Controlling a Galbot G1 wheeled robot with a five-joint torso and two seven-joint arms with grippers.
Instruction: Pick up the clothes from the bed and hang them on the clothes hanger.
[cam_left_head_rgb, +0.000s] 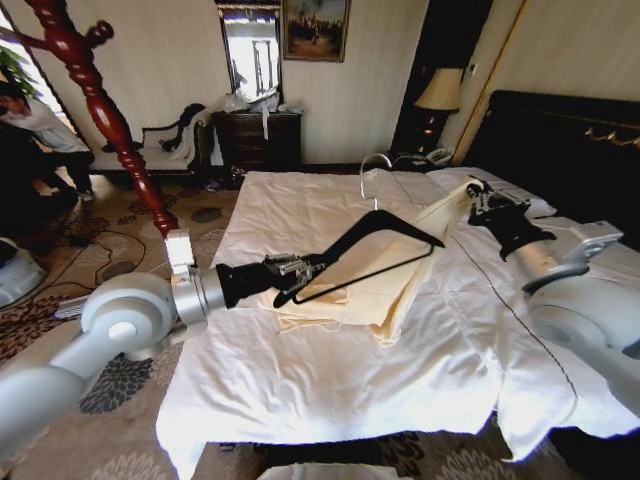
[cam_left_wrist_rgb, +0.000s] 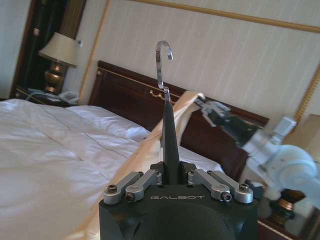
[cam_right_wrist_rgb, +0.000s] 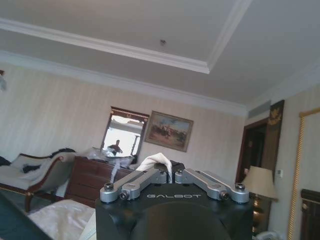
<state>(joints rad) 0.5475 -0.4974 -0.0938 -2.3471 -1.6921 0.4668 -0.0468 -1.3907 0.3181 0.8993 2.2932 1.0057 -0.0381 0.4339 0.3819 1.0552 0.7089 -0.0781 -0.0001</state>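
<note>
Fabric of the soft cream clothes (cam_left_head_rgb: 400, 270) is pinched in our right gripper (cam_left_head_rgb: 478, 193), lifted off the bed (cam_left_head_rgb: 330, 370). Our left gripper (cam_left_head_rgb: 290, 270) is clamped on the thin black triangle hanger (cam_left_head_rgb: 385, 235) with its curved silver hook.

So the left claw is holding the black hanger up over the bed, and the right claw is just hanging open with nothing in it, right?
Not quite. The right gripper is shut on a corner of the cream garment, lifting it off the bed, as the head view shows. The left gripper does hold the black hanger.
</note>
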